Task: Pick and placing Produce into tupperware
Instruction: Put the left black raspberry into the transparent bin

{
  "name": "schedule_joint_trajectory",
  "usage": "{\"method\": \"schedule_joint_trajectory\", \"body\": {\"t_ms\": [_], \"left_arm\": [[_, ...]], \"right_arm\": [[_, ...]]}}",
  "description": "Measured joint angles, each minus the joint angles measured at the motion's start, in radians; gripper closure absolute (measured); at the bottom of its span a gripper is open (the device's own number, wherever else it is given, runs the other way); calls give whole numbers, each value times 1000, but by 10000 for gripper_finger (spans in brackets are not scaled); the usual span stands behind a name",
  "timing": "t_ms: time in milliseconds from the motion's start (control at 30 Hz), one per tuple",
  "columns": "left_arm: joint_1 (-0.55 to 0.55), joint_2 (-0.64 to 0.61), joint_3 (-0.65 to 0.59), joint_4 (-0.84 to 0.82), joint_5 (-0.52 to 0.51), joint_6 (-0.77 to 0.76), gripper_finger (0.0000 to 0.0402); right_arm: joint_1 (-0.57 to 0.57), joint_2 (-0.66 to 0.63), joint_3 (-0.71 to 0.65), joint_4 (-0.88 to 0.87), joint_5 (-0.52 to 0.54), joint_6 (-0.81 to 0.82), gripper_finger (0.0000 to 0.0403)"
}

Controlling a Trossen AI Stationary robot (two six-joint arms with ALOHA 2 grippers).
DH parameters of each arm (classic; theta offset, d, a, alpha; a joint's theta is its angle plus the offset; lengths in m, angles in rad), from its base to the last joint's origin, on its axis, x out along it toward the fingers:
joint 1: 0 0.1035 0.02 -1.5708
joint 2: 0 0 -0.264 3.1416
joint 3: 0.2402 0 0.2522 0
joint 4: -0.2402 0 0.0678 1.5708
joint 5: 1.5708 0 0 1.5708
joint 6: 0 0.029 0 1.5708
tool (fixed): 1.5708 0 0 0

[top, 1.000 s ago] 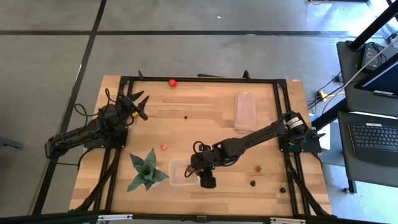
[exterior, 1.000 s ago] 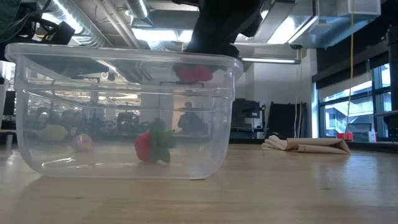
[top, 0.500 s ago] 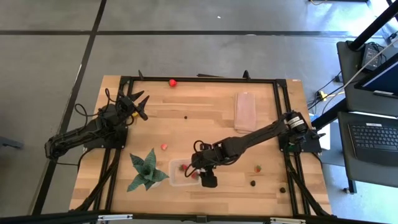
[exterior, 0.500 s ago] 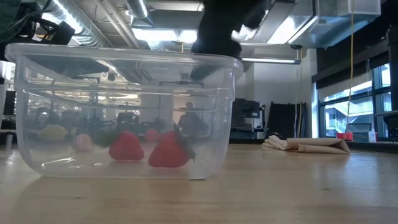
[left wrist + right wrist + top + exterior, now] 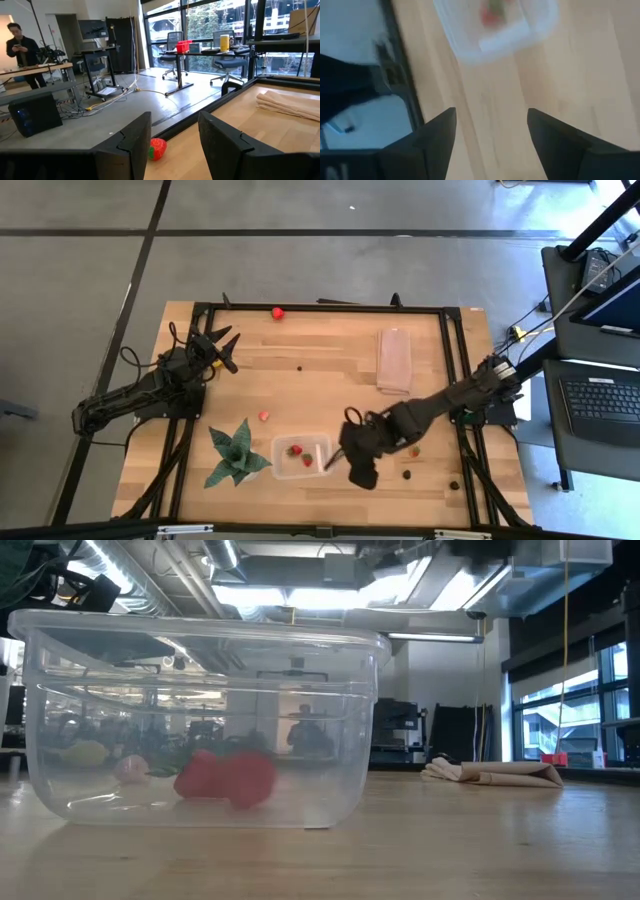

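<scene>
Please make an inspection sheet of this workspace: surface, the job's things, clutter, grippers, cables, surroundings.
Surface: wooden table in a black frame.
Job's things: clear tupperware holds two strawberries; more produce lies outside: a red piece on the far edge, a pink piece, a strawberry, dark berries.
Clutter: green plant; folded beige cloth.
Grippers: right gripper open, empty, beside the tupperware; left gripper open, empty, near the far-left corner.
Cables: wires along the left arm.
Surroundings: laptop on a side desk; a person far off.
</scene>
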Motion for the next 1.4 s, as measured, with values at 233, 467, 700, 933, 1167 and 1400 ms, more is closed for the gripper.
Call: {"method": "schedule_joint_trajectory", "body": {"t_ms": [233,467,700,933,1167,1400], "left_arm": [[0,0,0,0,0,0,244],[0,0,0,0,0,-23,244],[0,0,0,0,0,-50,244],[0,0,0,0,0,-51,244],[0,0,0,0,0,-57,244],[0,0,0,0,0,-99,244]], "right_arm": [[115,15,1,-224,82,262,156],[223,13,1,-267,238,408,156],[317,13,-1,-354,238,682,156],[370,16,-115,-319,218,998,156],[372,17,-324,-37,97,1095,156],[372,17,-481,162,88,1185,156]]}}
